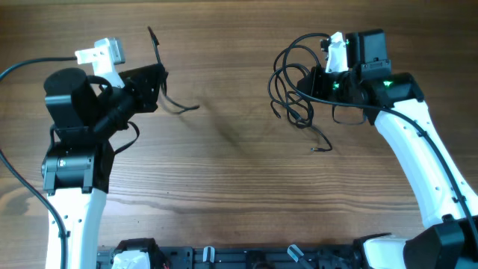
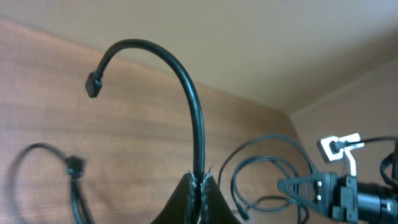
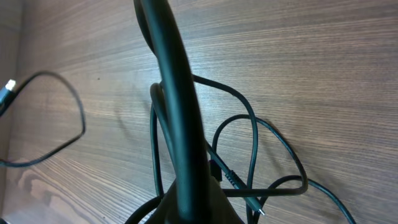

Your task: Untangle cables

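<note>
The overhead view alone takes in both arms. The left arm (image 1: 75, 172) rises from the near edge and bends inward. The right arm (image 1: 414, 142) rises on the other side and reaches toward the far edge, well apart from the left across the wooden surface (image 1: 239, 187). It also shows the cables in two groups. A single cable (image 1: 154, 52) is at the left gripper (image 1: 157, 81), with one end pointing to the far edge and the other hanging in the air. A tangle of loops (image 1: 287, 75) lies at the right gripper (image 1: 317, 82), with a loose end (image 1: 320, 147) on the wood just nearer the arm bases.

The left wrist view gives the grip that the overhead view leaves dark. The left gripper is closed tight on the single cable, which stands up between the fingers and arcs over to a small dark plug (image 2: 93, 84) held in the air. The right gripper and its loops show low in the background.

In the right wrist view, the right gripper is closed on one strand of the tangle of loops. The strand rises, large and blurred, up the middle of the frame. Behind it the other loops cross one another flat on the surface, and a thin metallic tip (image 3: 258, 210) shows near the fingers.
</note>
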Available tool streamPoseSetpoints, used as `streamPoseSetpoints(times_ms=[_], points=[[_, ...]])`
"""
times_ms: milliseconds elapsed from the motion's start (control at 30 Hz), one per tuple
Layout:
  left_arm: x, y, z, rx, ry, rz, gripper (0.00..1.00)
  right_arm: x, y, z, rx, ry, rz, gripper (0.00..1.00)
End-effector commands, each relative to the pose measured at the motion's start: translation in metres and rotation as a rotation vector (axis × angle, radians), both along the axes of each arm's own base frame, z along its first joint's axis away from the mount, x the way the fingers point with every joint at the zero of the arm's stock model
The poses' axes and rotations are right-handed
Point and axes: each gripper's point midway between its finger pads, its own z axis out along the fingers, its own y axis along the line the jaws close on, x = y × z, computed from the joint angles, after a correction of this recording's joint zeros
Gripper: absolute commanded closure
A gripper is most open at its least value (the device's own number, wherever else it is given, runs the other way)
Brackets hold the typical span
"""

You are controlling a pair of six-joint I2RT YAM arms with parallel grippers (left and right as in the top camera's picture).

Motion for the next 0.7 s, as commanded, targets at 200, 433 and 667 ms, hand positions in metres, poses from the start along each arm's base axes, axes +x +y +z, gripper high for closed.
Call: streamPoseSetpoints(times_ms=[200,433,667], points=[[-0.013,-0.07,-0.083,-0.064,0.384,-0.156,0.96,-0.003,0.017,-0.005,0.008,0.025,0.044,0.96],[-0.004,-0.061,-0.141,-0.006,0.565,-0.091,0.46,-0.004,0.016,-0.006,0.008,0.03,0.043,0.95],[-0.006,-0.059,-0.134,0.0,0.547,-0.093,0.0,-0.001,0.017,-0.004,0.02,0.024,0.026,0.49]])
